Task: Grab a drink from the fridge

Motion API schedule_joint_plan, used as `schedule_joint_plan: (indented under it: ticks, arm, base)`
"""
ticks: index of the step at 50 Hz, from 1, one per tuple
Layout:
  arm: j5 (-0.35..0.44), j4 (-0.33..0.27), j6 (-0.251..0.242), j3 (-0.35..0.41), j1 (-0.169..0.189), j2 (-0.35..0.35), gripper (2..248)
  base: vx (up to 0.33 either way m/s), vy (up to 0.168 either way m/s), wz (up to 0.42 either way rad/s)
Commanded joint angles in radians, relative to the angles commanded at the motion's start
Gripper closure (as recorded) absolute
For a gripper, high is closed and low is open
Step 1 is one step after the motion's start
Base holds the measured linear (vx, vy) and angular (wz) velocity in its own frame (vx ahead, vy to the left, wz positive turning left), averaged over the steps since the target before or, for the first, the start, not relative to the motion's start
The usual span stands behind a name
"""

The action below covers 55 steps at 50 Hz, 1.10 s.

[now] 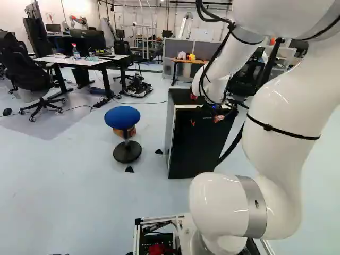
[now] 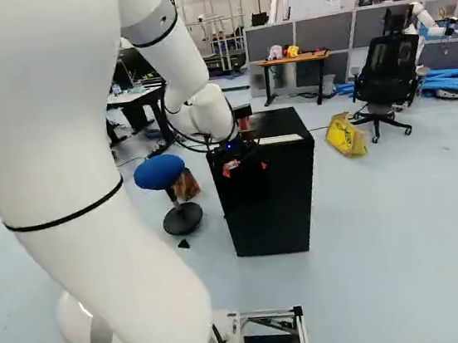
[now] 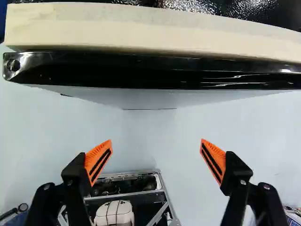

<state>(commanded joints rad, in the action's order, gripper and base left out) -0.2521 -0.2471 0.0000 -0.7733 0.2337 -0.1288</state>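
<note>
White and bulky, the arm (image 2: 67, 149) rises nearest the camera and reaches toward the fridge (image 2: 270, 200), which stands upright on the floor (image 2: 388, 244). No drink shows; it is presumably inside, behind the black door (image 3: 141, 70), which looks shut. That would explain the pose: the gripper (image 3: 156, 142) hangs on the robot's side of the fridge, close to the door's top and pointing downward, probably so that a finger can work at an edge and draw the door open before any reach inside. Its fingers are spread wide, the orange pads (image 3: 98, 162) well apart, holding nothing and, in the wrist view, touching nothing; only floor and part of the base (image 3: 127, 194) show beneath them. Too direct a push could merely slide along that glossy face, so a careful approach seems wise. Left of the fridge stands a blue stool (image 1: 122, 117); to its right and farther off lie a yellow bag (image 2: 346, 135) and a black chair (image 2: 390, 64), while a wooden table (image 2: 294, 59) stands well behind it.
</note>
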Motion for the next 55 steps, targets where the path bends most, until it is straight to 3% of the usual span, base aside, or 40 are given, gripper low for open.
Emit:
schedule_joint_plan:
  ticks: [33, 55]
  arm:
    - [0.227, 0.0, 0.0, 0.126, -0.015, 0.117, 3]
    - [0.389, 0.0, 0.0, 0.155, -0.026, 0.145, 3]
  base:
    - [0.0, 0.0, 0.0]
    - [0.0, 0.0, 0.0]
